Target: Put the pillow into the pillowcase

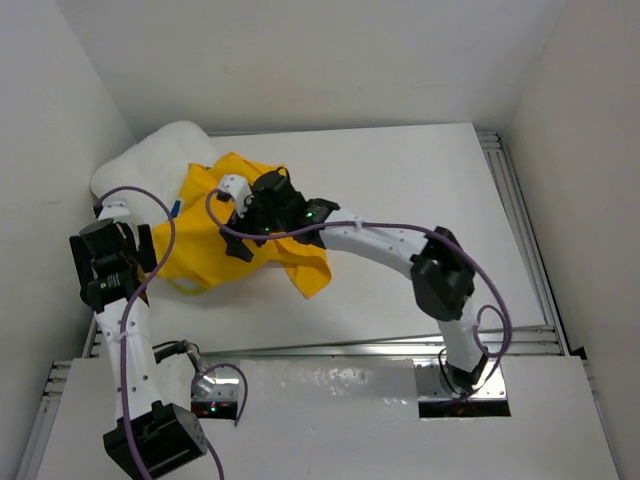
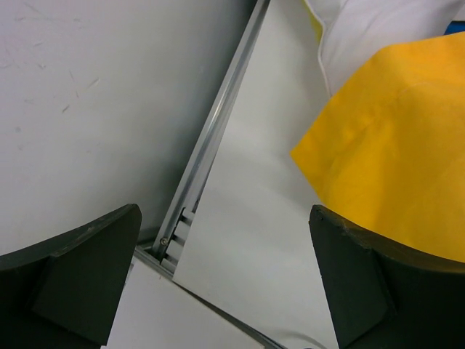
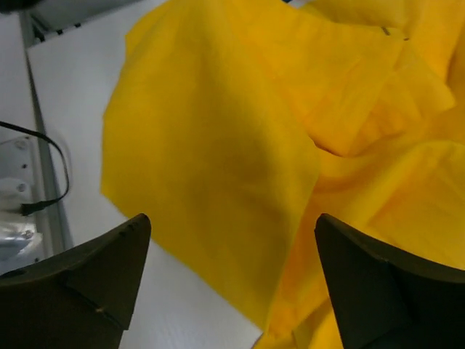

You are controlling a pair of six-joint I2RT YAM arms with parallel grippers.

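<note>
The white pillow (image 1: 160, 152) lies at the table's far left corner, its near part under the yellow pillowcase (image 1: 205, 235). The crumpled pillowcase spreads toward the middle, with one flap (image 1: 308, 268) pointing right. My right gripper (image 1: 238, 218) hovers open over the pillowcase; in the right wrist view its jaws (image 3: 232, 218) stand wide with yellow fabric (image 3: 218, 145) below and nothing held. My left gripper (image 1: 115, 215) is open at the pillowcase's left edge. In the left wrist view (image 2: 224, 214) bare table lies between its fingers, with the pillowcase (image 2: 392, 160) and pillow (image 2: 363, 36) to the right.
Walls close in the table on the left, back and right. An aluminium rail (image 2: 211, 138) runs along the left edge beside my left gripper, and another rail (image 1: 350, 349) along the near edge. Purple cables (image 1: 400, 232) trail along both arms.
</note>
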